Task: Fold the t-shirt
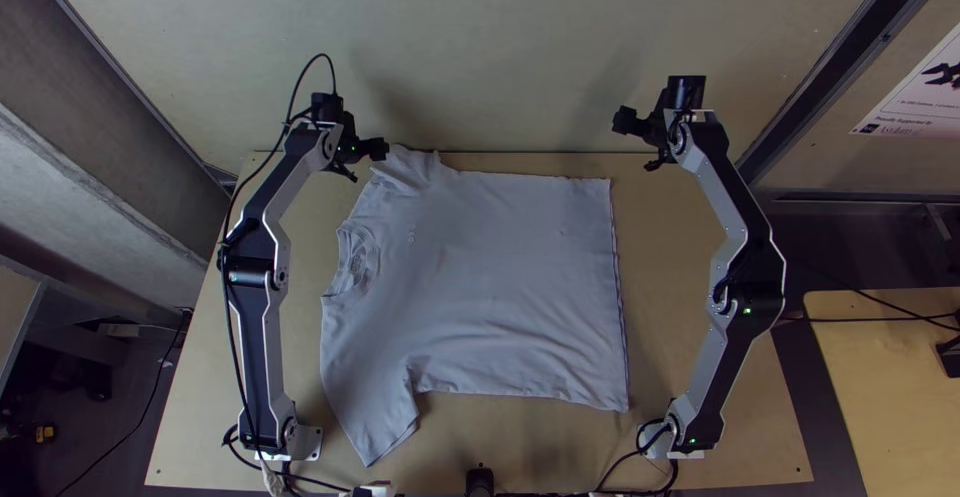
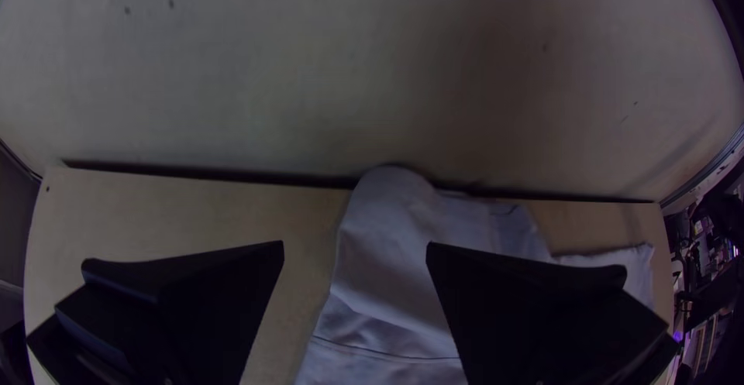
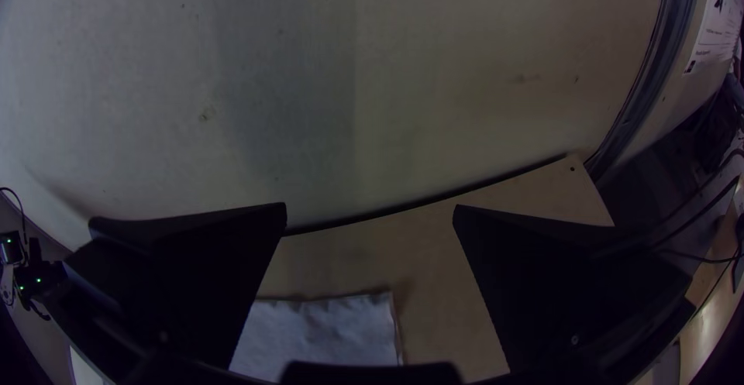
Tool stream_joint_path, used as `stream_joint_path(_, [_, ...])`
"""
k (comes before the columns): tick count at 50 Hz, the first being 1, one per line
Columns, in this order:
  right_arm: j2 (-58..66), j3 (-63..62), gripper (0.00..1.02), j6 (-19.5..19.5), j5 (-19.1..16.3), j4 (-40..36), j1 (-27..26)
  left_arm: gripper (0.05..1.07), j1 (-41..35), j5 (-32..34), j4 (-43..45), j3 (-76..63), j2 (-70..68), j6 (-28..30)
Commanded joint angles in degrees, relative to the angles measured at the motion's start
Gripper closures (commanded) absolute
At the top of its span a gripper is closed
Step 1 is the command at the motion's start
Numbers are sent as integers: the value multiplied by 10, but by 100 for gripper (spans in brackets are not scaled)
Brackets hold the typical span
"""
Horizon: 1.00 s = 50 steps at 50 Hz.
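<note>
The t-shirt (image 1: 490, 277) looked soft and floppy, best pinched by its far sleeve (image 1: 408, 171) and far hem corner (image 1: 602, 187); left hand (image 2: 356, 247) and right hand (image 3: 370, 208) gaped, empty

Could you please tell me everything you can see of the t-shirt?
The t-shirt is pale grey, of thin-looking soft fabric, spread unfolded on the table with light wrinkles. Its collar faces the left arm, its hem the right. One sleeve, rumpled, reaches the table's far edge; the other slants toward the near edge. The open left gripper is at the far sleeve; I cannot tell if they touch.
</note>
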Motion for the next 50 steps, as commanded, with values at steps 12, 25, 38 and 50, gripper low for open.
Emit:
stream_joint_path(12, [37, 22, 4, 32, -3, -29, 9, 33, -5, -5, -3, 24, 48, -5])
stream_joint_path(25, [40, 19, 4, 43, -2, -38, 9, 33, -9, -8, 5, 33, 72, -4])
stream_joint_path(38, [42, 13, 4, 43, -2, -42, 7, 70, -11, -7, 32, 40, 85, -5])
stream_joint_path(50, [50, 10, 4, 43, -2, -43, 3, 105, -13, -7, 48, 41, 85, -6])
